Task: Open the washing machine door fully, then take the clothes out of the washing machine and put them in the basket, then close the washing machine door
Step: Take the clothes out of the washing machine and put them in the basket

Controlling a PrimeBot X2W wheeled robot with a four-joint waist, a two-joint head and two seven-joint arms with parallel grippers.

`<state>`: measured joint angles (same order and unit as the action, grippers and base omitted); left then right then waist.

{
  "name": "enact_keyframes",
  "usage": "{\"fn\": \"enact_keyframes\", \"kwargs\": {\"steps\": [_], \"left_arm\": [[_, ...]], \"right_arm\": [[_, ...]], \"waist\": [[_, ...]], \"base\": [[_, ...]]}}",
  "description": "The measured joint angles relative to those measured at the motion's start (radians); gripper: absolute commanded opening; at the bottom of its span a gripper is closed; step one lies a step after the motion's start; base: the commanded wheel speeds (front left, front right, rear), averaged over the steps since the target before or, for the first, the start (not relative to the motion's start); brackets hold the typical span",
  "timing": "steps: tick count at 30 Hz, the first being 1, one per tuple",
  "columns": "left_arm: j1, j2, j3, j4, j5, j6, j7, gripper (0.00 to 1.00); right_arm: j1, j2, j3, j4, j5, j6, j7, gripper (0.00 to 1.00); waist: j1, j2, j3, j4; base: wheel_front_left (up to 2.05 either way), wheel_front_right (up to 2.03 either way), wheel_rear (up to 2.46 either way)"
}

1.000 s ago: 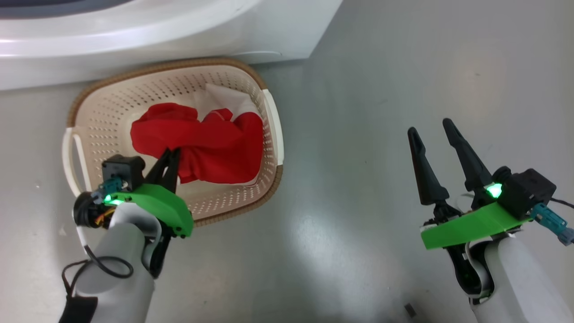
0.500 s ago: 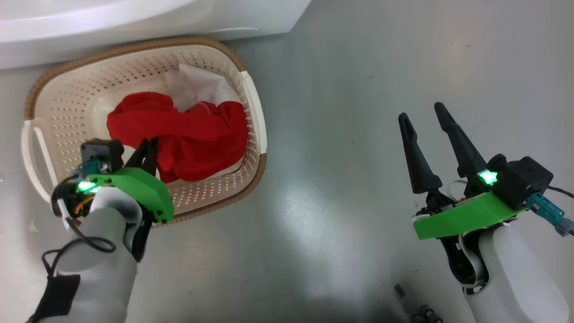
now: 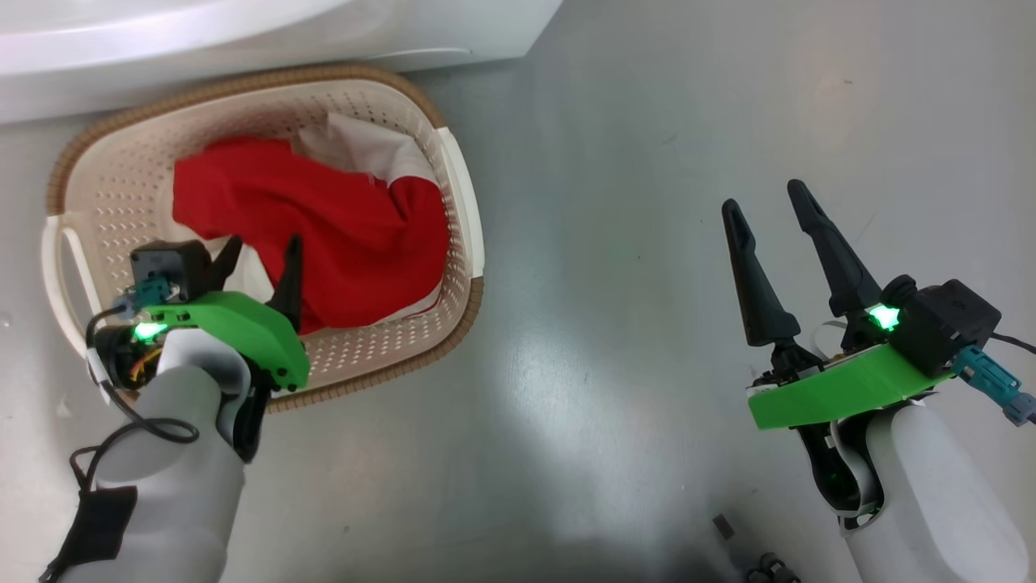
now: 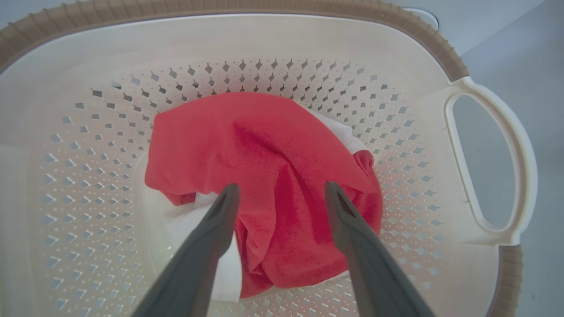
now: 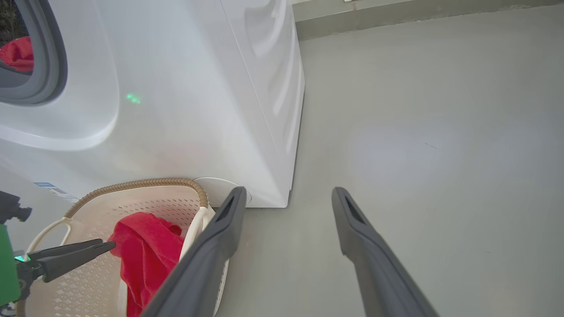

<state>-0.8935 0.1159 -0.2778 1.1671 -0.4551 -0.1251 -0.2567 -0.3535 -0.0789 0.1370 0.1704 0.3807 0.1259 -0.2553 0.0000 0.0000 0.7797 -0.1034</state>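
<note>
**Left claw spread over clothes in basket; right claw spread over bare floor**

Head view gives you both arms at once; left gripper [image 3: 265,243] sits at the near-left edge of the basket [image 3: 458,186], fingers apart, nothing between them; right gripper [image 3: 764,197] is well apart from the basket, over grey floor [image 3: 647,121], fingers apart, empty.

The clothes [image 3: 348,235] lie in a red heap inside the basket, with white fabric [image 3: 364,142] poking out on the far side; the basket stands just beside the washing machine [image 3: 243,32], of which you get just the low white front here.

Left wrist view takes you down into the basket; the two dark fingers straddle the red heap, and you can see more white cloth under its near-left edge; whether the tips touch the cloth you cannot tell; one side handle [image 4: 520,176] shows at the right.

Right wrist view adds what the other two leave out; the machine's front with its grey seal [image 5: 48,66] and a red piece [image 5: 15,53] lying inside the drum, at upper left; blue label [image 5: 50,188] low on the front, just above the basket rim; the left gripper comes in from the lower left, tips at the red heap; this arm's own fingers stand wide over the floor.
</note>
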Motion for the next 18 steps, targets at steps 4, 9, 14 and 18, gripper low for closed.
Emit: {"fn": "enact_keyframes", "kwargs": {"steps": [4, 9, 14, 18], "left_arm": [[0.009, -0.005, 0.001, -0.013, -0.016, 0.000, 0.000, 1.00], [0.042, -0.005, 0.003, -0.036, -0.032, 0.000, 0.000, 1.00], [0.083, -0.003, 0.012, -0.082, -0.041, 0.000, 0.000, 1.00], [0.115, 0.000, 0.030, -0.128, -0.040, 0.000, 0.000, 1.00]], "right_arm": [[0.000, -0.004, -0.001, 0.008, -0.006, 0.000, 0.000, 1.00], [0.000, -0.011, -0.002, 0.018, -0.006, 0.000, 0.000, 1.00], [0.001, -0.019, -0.002, 0.031, -0.006, 0.000, 0.000, 1.00], [0.003, -0.026, -0.004, 0.039, -0.006, 0.000, 0.000, 1.00]], "waist": [[0.0000, 0.0000, -0.020, 0.006], [0.0000, 0.0000, -0.054, 0.012], [0.0000, 0.0000, -0.092, 0.019], [0.0000, 0.0000, -0.124, 0.024]], "base": [[0.00, 0.00, 0.00], [0.00, 0.00, 0.00], [0.00, 0.00, 0.00], [0.00, 0.00, 0.00]]}}
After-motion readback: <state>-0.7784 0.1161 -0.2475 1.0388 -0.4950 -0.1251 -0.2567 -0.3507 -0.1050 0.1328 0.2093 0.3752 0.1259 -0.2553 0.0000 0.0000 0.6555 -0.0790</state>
